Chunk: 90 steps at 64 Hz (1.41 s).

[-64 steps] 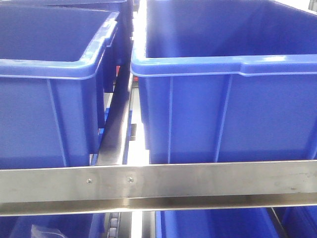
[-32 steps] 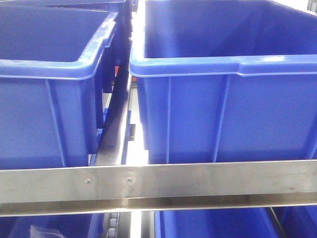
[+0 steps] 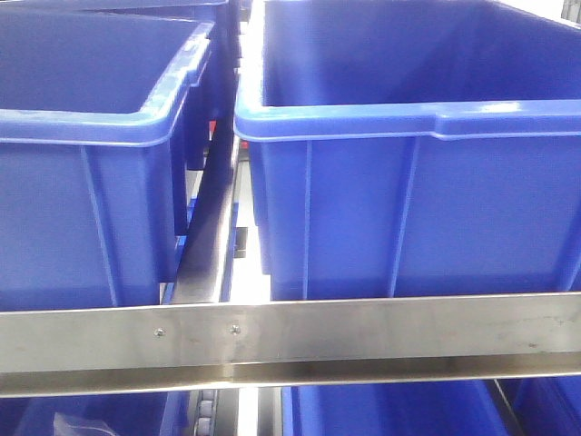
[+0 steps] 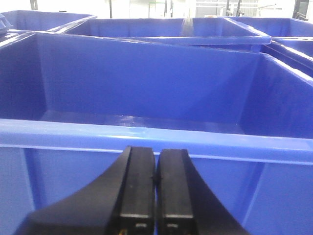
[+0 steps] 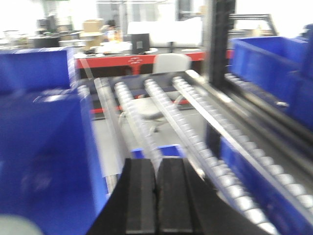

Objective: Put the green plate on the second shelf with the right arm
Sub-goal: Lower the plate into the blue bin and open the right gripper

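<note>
Your left gripper [image 4: 155, 196] sits level in front of a blue bin [image 4: 146, 137], its two black fingers pressed flat together with nothing between them, pointing at the bin's near rim. Your right gripper [image 5: 156, 200] is likewise clenched on nothing, its two matte black fingers meeting along a thin seam; it points out over the roller tracks [image 5: 195, 122], and that view is smeared with motion blur. At the bottom left corner of the right wrist view you can see a pale greyish-green curved patch [image 5: 17, 226], too blurred and too cut off to say whether it is the green plate; no other view shows the plate at all. From the front view you face two large blue plastic bins, the left bin [image 3: 82, 182] and the right bin [image 3: 408, 200], standing side by side with a narrow gap between them. Both are smooth, glossy, with rolled rims and vertical ribs on their walls. A brushed steel rail [image 3: 363, 331] runs across below them, scuffed, with two small screws left of centre. Beneath it more blue bins show, and something clear and crinkled [image 3: 73, 425] lies at the lower left. The rollers are pale, rounded and closely spaced in about three rows.
</note>
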Tool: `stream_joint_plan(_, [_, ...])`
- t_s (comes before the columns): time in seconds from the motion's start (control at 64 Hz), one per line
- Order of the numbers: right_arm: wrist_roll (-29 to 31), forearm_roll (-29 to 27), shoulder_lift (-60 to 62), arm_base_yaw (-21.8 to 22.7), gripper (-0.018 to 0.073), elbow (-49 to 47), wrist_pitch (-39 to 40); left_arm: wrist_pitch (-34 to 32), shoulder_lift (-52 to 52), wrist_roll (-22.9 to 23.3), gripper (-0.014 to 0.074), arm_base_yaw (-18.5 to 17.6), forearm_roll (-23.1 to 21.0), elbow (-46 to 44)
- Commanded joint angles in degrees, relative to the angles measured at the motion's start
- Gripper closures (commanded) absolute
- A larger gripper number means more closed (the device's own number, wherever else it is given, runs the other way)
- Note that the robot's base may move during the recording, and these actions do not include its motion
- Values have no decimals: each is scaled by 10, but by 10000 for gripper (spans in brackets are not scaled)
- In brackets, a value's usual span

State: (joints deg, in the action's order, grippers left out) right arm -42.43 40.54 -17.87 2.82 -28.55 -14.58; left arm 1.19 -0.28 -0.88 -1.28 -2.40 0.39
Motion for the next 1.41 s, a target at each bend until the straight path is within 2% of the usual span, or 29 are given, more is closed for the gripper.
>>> stream_joint_plan(0.0, [0,9,30,17,502,39,97,-48,-10,1,466,-4,-3,24])
stream_joint_plan(0.109, [0,6,63,47,502,98,167,-48,-10,1,466,-4,-3,24])
stream_joint_plan(0.25, [0,3,65,51,501,148,227,-48,-10,1,466,-4,-3,24])
stream_joint_plan(0.422, [10,-51,65,51,501,209,301,-48,-10,1,466,-4,-3,24])
stream_joint_plan(0.5, [51,-135,65,51,501,230,296,-48,-10,1,466,-4,-3,24])
stream_joint_plan(0.562, [122,-222,65,50,501,241,287,-48,-10,1,466,-4,-3,24])
stream_joint_plan(0.671, [253,-320,66,49,501,244,288,-48,-10,1,466,-4,-3,24])
stream_joint_plan(0.718, [302,-332,69,47,501,244,289,-48,-10,1,466,-4,-3,24])
stream_joint_plan(0.859, [374,-335,108,3,501,247,266,-48,-10,1,466,-4,-3,24])
stream_joint_plan(1.046, [420,-366,150,-64,501,254,220,-48,-10,1,466,-4,-3,24])
stream_joint_plan(1.14, [442,-396,150,-69,501,261,221,-48,-10,1,466,-4,-3,24])
stream_joint_plan(1.28, [442,-438,150,-68,501,277,234,-48,-10,1,466,-4,-3,24])
stream_joint_plan(1.39, [442,-449,151,-67,501,291,221,-48,-10,1,466,-4,-3,24])
